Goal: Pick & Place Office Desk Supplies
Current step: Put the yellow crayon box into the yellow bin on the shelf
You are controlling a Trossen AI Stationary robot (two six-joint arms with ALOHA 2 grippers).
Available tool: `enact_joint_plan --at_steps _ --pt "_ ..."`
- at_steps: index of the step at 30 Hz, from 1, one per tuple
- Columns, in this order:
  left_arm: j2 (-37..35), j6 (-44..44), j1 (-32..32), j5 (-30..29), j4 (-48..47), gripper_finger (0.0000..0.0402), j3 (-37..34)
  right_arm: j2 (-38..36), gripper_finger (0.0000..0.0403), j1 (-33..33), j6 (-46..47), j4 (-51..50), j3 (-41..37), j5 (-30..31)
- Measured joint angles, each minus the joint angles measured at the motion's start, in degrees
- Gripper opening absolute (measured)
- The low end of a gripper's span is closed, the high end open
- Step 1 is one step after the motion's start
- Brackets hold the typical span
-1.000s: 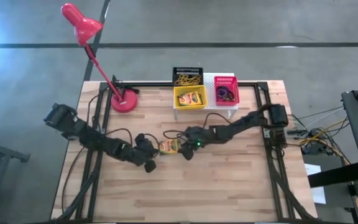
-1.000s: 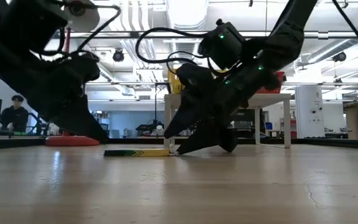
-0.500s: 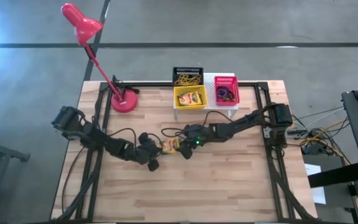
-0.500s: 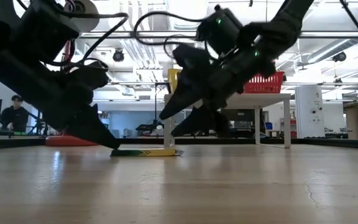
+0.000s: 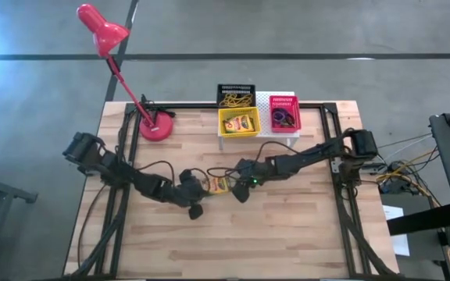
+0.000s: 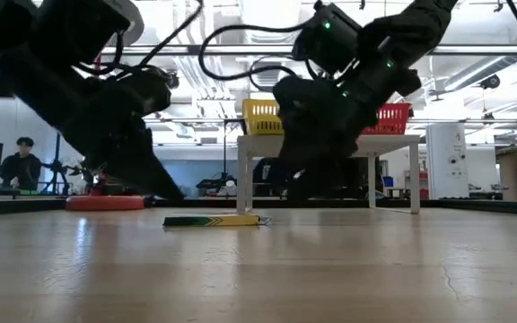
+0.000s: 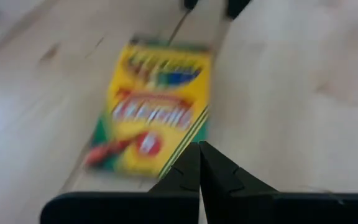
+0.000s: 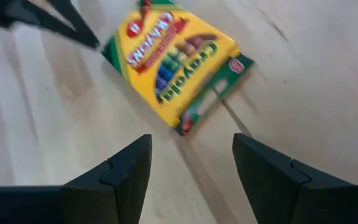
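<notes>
right pincer [image 8: 188, 163] hovering with fingers spread apart over flat yellow-green cardboard crayon box [image 8: 174, 63], gripping nothing. left pincer [image 7: 200, 163] pressed together, tip sitting just beside that box's edge. box lying flat mid wooden worktop [image 5: 287, 234], between both pincers.

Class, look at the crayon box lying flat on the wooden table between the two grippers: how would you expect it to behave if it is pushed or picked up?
The crayon box lies flat and thin on the table, so it would likely slide, not roll or tip. Its printed card looks smooth, perhaps slippery. Being so low, the open right gripper may struggle to get under its edges.
</notes>
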Motion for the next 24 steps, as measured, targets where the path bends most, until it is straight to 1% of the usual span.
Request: enact_joint_plan --at_steps 3,5,6,11,15,17,19,24 --pt "-1.8 -6.6 0.0 0.3 -14.4 0.0001 3.2 1.5 0.0219 0.0 0.0 0.5 0.0 0.0" --pt "-2.5 -10.1 0.0 0.8 -20.5 0.0001 4.2 2.4 0.0219 0.0 0.0 1.8 -0.1 0.0" --pt "-2.5 -11.0 0.1 0.9 -21.8 0.0001 4.2 2.6 0.0219 -0.3 0.0 2.5 0.0 0.0" --pt "-2.1 -9.3 1.4 0.8 -16.6 0.0001 2.0 4.8 0.0219 -1.4 0.2 7.0 0.0 -1.1" --pt "-1.0 -7.0 3.3 0.2 -9.7 0.0001 0.8 7.5 0.0219 -2.7 1.3 11.5 0.3 -5.0" --pt "-0.2 -6.0 4.1 0.2 -8.6 0.0001 0.5 8.9 0.0219 -3.1 1.7 13.5 0.3 -6.5" --pt "0.7 -4.9 4.6 0.5 -6.3 0.0001 0.4 9.5 0.0219 -3.3 1.9 14.4 0.3 -6.7" --pt "2.4 -3.4 4.8 0.0 -4.7 0.0001 0.4 9.7 0.0219 -3.3 2.5 16.1 0.2 -6.8"
